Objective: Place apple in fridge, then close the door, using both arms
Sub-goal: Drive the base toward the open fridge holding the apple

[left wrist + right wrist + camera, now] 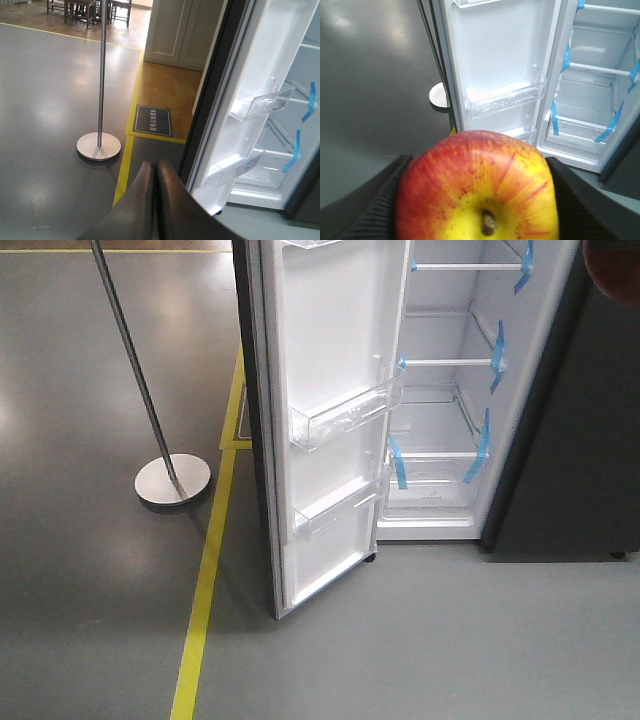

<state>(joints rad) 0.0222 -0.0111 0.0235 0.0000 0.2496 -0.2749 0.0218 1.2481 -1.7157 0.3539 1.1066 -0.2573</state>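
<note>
My right gripper [477, 161] is shut on the apple [477, 192], red with a yellow patch round its stem, which fills the lower part of the right wrist view between the black ribbed fingers [380, 205]. The fridge [440, 420] stands open, white inside, with shelves and blue tape; it also shows in the right wrist view [590, 100]. The door [330, 360] is swung wide, its inner lining and clear bins facing me; it shows in the right wrist view [495, 55] ahead of the apple. My left gripper [156, 167] is shut and empty, just left of the door's edge [225, 100].
A metal pole on a round base [172, 480] stands left of the door, also in the left wrist view [98, 146]. Yellow floor tape [205, 580] runs beside it. A white panelled cabinet [180, 30] and a dark floor sign [153, 121] lie behind the door.
</note>
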